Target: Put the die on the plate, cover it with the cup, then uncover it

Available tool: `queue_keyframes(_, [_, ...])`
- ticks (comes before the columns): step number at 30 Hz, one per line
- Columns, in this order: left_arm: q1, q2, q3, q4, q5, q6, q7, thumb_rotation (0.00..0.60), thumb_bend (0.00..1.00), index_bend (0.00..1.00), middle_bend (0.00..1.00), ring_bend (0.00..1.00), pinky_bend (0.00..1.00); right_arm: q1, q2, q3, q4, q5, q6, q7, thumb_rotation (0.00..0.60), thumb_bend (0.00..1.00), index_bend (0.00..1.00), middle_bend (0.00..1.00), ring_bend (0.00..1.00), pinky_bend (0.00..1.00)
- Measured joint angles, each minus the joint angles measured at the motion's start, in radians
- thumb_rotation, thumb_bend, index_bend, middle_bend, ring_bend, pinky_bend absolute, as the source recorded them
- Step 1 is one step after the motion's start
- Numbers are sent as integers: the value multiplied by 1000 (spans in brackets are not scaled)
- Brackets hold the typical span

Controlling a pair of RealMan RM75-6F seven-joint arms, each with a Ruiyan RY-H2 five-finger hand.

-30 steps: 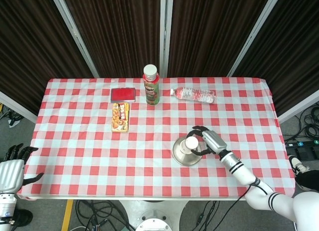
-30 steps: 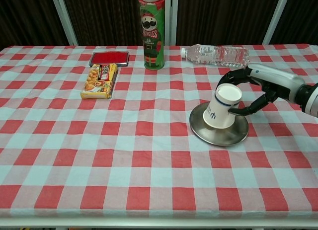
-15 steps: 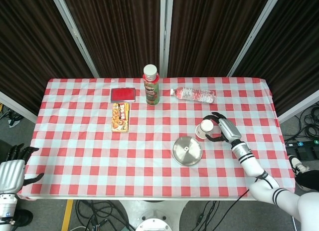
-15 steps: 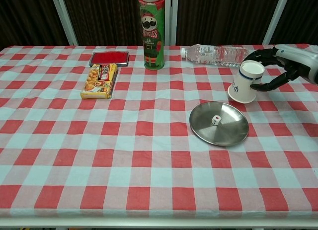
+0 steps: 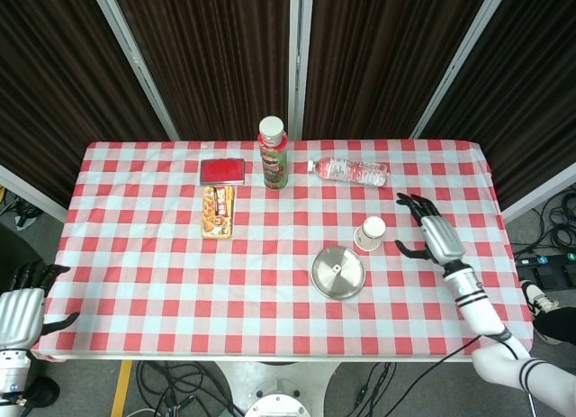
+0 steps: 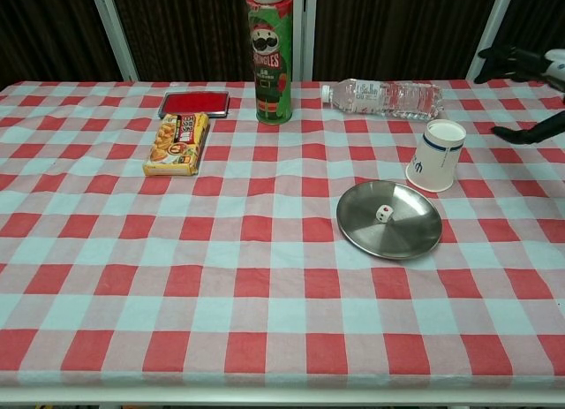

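Note:
A small white die (image 6: pixel 383 213) (image 5: pixel 336 269) lies uncovered in the middle of the round metal plate (image 6: pixel 415 238) (image 5: pixel 349 283). The white paper cup (image 6: pixel 436 155) (image 5: pixel 370 233) stands upside down on the cloth just behind and to the right of the plate, touching nothing. My right hand (image 5: pixel 434 234) (image 6: pixel 534 69) hovers to the right of the cup, apart from it, fingers spread and empty. My left hand (image 5: pixel 25 297) hangs beyond the table's left front corner, open and empty.
At the back stand a Pringles can (image 6: pixel 274 60), a lying water bottle (image 6: pixel 384 97), a red flat case (image 6: pixel 193 102) and a snack packet (image 6: pixel 177 144). The red-checked table (image 6: pixel 177 276) stretches to the left and front.
My right hand lifted the cup off the plate, set it down behind the plate on the right, let go and drew away to the right. The die now shows.

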Motion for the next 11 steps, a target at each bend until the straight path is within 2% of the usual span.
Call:
queue_keyframes(4, [-6,-8,-1,4,6,-3,3,600,0,252,226,98,88,-115,110,-24,-152,-8,157,-161,600,242,58,197,0,31])
queue_keyframes(9, [-13,-22,-10,8,16,11,21,600,0,252,226,98,87,-303,257,-77,-367,-27,359,-282,600,246,60,198,0,31])
queue_keyframes(11, [-15,-30,-14,10,26,26,27,600,0,252,226,98,87,-361,299,-103,-414,-42,414,-316,600,249,60,197,0,31])
